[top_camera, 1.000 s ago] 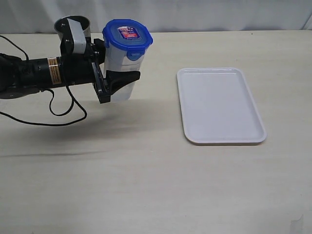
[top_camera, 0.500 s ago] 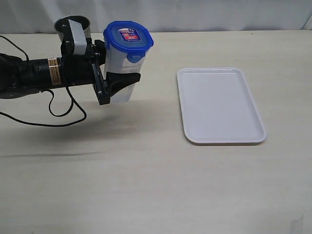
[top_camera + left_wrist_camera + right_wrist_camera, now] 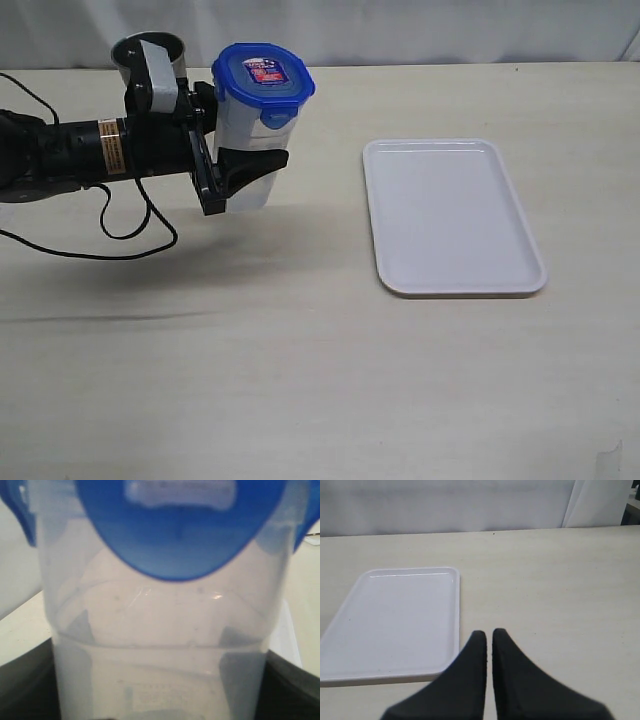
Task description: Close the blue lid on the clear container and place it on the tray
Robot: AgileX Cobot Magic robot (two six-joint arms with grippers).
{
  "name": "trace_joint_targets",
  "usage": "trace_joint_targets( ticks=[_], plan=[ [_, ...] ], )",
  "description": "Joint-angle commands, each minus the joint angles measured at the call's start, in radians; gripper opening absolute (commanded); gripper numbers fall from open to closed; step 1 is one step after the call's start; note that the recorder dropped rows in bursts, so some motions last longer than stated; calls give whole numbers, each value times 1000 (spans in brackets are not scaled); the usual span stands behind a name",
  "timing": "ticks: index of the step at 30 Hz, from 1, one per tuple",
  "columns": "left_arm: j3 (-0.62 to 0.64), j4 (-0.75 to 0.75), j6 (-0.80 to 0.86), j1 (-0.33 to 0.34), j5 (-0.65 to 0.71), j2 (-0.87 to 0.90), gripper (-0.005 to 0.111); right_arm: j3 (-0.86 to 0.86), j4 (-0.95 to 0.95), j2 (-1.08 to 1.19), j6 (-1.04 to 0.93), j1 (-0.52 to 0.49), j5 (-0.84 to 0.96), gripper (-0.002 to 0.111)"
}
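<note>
The clear container [image 3: 248, 180] is held upright above the left of the table with the blue lid [image 3: 262, 74] sitting on its rim. My left gripper [image 3: 236, 140] reaches in from the left and is shut on the container's middle, one black finger [image 3: 252, 160] across its front. In the left wrist view the container [image 3: 160, 630] fills the picture, the lid [image 3: 175, 530] at its top. Its base is clear of the table. The white tray [image 3: 450, 215] lies empty to the right. My right gripper [image 3: 489, 635] is shut on nothing beside the tray [image 3: 395, 625].
A dull steel cup [image 3: 140, 52] stands just behind the left arm, close to the container. A black cable [image 3: 130, 225] hangs in a loop under that arm. The table's far edge meets a pale wall.
The left gripper and the container have shifted a hair to the right, then held still. The right gripper has turned a little.
</note>
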Motion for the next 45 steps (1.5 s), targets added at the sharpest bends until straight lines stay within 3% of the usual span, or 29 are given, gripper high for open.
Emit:
trace_joint_targets(
  ticks=[1, 7, 12, 18, 23, 30, 37, 45],
  plan=[
    [-6, -13, -2, -1, -38, -10, 0, 2, 1, -5, 3, -4, -13, 4],
    [-6, -69, 3, -10, -38, -10, 0, 2, 1, -5, 3, -4, -13, 4],
    [-82, -89, 20, -67, -31, -10, 0, 2, 1, -5, 3, -4, -13, 4],
    [-229, -81, 63, -192, 322, -10, 0, 2, 1, -5, 3, -4, -13, 4],
    [-311, -47, 212, -285, 555, -10, 0, 2, 1, -5, 3, -4, -13, 4],
    [-342, -52, 720, -464, 1006, -10, 0, 2, 1, -5, 3, -4, -13, 4],
    [-342, -47, 955, -503, 1178, -10, 0, 2, 1, -5, 3, -4, -13, 4],
    [-345, 113, 971, -552, 1285, -10, 0, 2, 1, -5, 3, -4, -13, 4]
  ],
)
